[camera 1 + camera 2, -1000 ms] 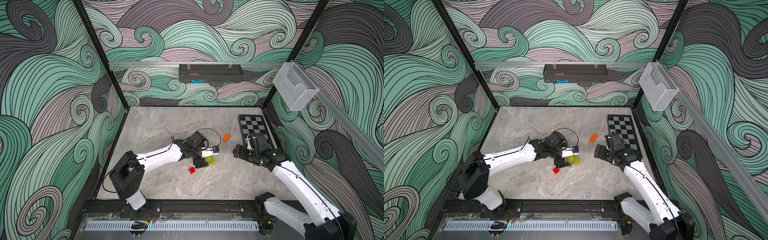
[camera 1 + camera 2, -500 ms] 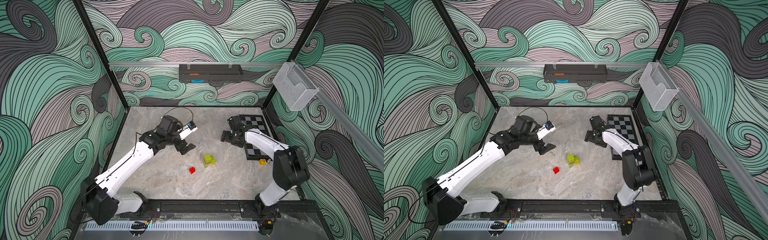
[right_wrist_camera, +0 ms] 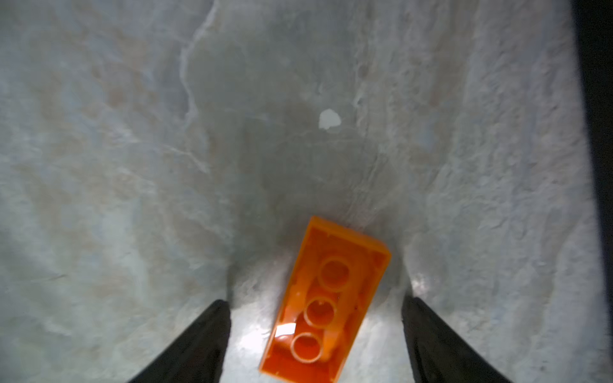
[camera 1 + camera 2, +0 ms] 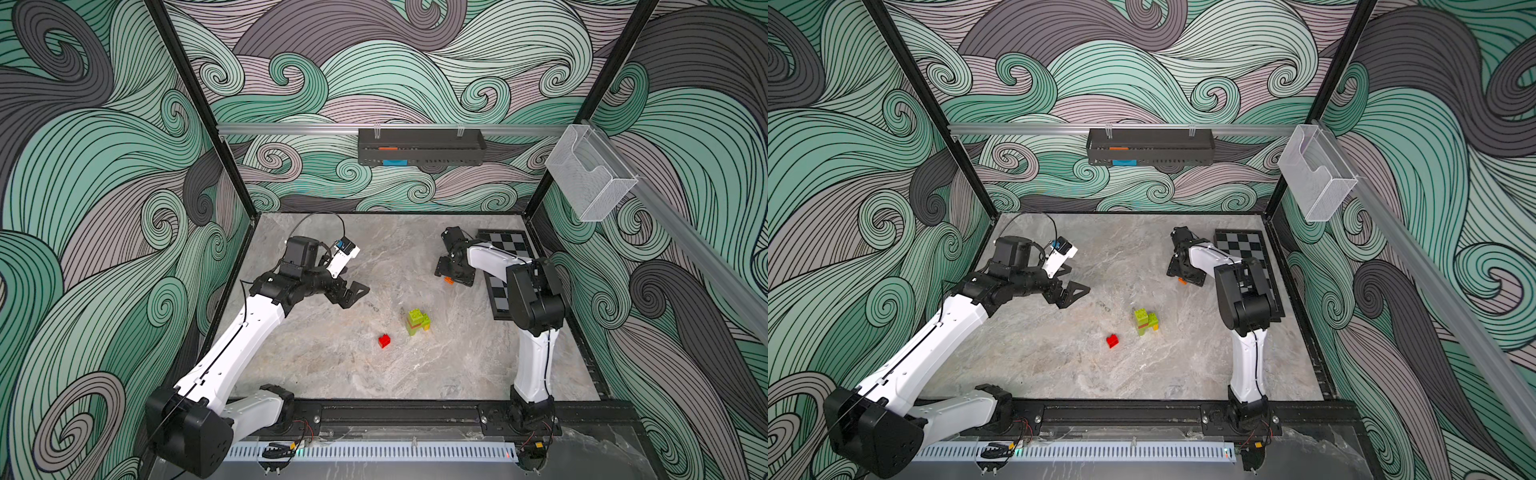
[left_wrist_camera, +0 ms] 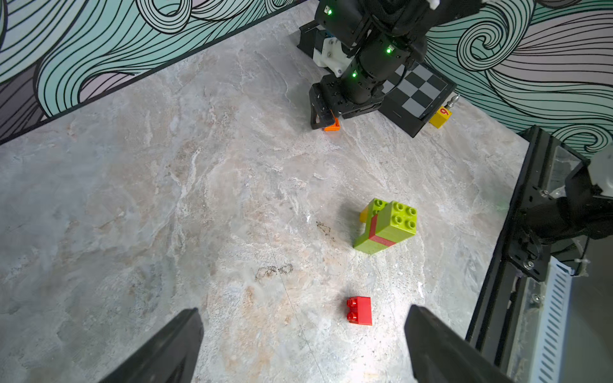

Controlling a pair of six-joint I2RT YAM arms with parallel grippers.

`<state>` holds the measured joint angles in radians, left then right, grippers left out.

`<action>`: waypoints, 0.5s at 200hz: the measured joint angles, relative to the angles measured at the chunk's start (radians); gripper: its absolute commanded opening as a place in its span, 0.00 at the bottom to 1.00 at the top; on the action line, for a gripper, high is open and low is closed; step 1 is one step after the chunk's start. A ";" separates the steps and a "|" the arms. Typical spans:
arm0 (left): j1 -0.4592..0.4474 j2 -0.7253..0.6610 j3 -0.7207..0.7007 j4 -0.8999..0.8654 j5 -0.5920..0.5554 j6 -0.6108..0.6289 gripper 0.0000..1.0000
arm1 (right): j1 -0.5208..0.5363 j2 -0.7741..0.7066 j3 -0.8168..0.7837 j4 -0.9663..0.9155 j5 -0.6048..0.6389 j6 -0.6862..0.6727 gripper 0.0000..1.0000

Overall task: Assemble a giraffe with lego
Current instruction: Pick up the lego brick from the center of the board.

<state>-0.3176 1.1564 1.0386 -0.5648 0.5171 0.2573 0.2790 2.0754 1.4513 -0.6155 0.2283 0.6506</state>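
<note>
Brick [image 3: 331, 291], orange, hollow side up, lies untouched within the wide-apart right hand [image 3: 313, 299]

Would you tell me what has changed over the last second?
The left hand drew back from the green stack, toward the far left, open. The right hand swung to the far side and now straddles the orange brick, not yet gripping. Stack, red brick and orange brick stayed put.

— What lies where on the worktop [image 4: 332, 374]?
— At centre, stacked bricks [image 4: 417, 322], a loose small brick [image 4: 384, 340] just front-left. Behind-right, near the board [image 4: 509, 245], the long brick [image 3: 331, 275] lies between the prongs of the right claw [image 3: 314, 300]; the left claw [image 4: 352, 294] hangs behind-left.
</note>
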 measured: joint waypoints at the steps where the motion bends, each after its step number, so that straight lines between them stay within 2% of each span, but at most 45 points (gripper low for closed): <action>1: 0.001 0.000 -0.001 0.000 0.001 0.000 0.99 | 0.000 0.000 0.001 0.000 0.000 0.001 0.73; 16: 0.008 -0.002 -0.002 0.003 0.013 -0.007 0.99 | -0.002 0.003 0.004 0.002 0.002 -0.005 0.64; 58: 0.024 -0.003 -0.005 0.013 0.034 -0.018 0.99 | -0.005 -0.005 -0.013 0.026 -0.010 -0.027 0.27; 71: 0.031 -0.003 -0.008 0.013 0.037 -0.021 0.99 | -0.006 -0.019 -0.030 0.040 -0.024 -0.033 0.22; 100: 0.044 -0.003 -0.008 0.018 0.045 -0.026 0.99 | -0.010 -0.069 -0.094 0.052 -0.068 -0.043 0.20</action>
<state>-0.2733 1.1530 1.0306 -0.5468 0.5621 0.2314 0.2695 2.0064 1.3571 -0.5636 0.1604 0.6075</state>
